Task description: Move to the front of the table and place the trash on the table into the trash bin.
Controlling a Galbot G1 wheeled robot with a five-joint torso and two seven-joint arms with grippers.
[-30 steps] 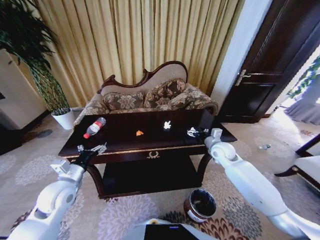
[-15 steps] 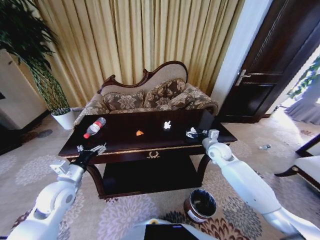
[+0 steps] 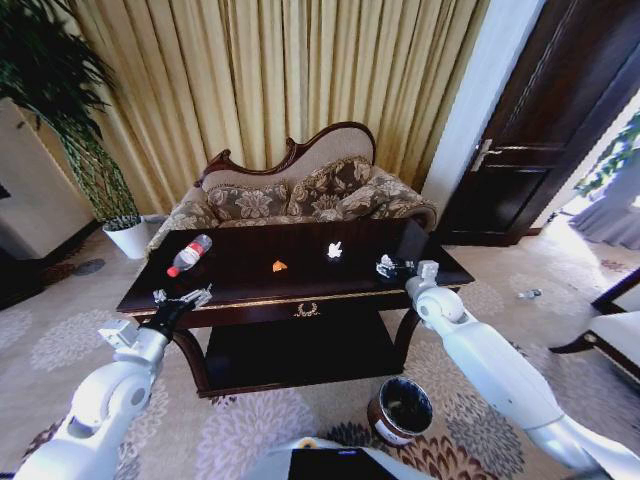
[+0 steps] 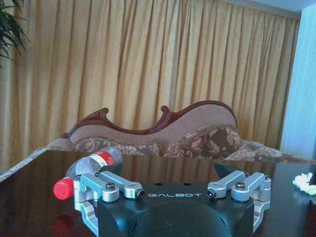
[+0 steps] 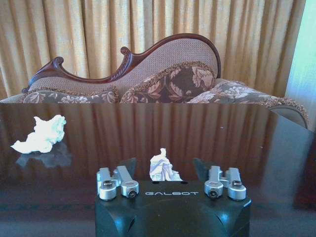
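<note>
The dark glossy table [image 3: 240, 283] stands before me. On it lie a clear bottle [image 3: 188, 254] with a red label, an orange scrap [image 3: 279, 266] and a white scrap [image 3: 334, 251]. My right gripper [image 3: 398, 266] is open at the table's right end, and a second white scrap [image 5: 162, 166] sits between its spread fingers without being pinched. My left gripper [image 3: 186, 299] hovers open at the front left edge, with the bottle [image 4: 95, 164] lying on its side just beyond it. The trash bin [image 3: 400, 410] stands on the carpet at the table's front right.
A floral sofa [image 3: 300, 195] stands close behind the table, in front of gold curtains. A white plant pot [image 3: 128, 238] sits at the back left and a dark door [image 3: 540, 140] at the right. Open carpet lies around the bin.
My right gripper has edged a little left, closing in around the white scrap at the table's right end. The left arm and the trash have not moved.
</note>
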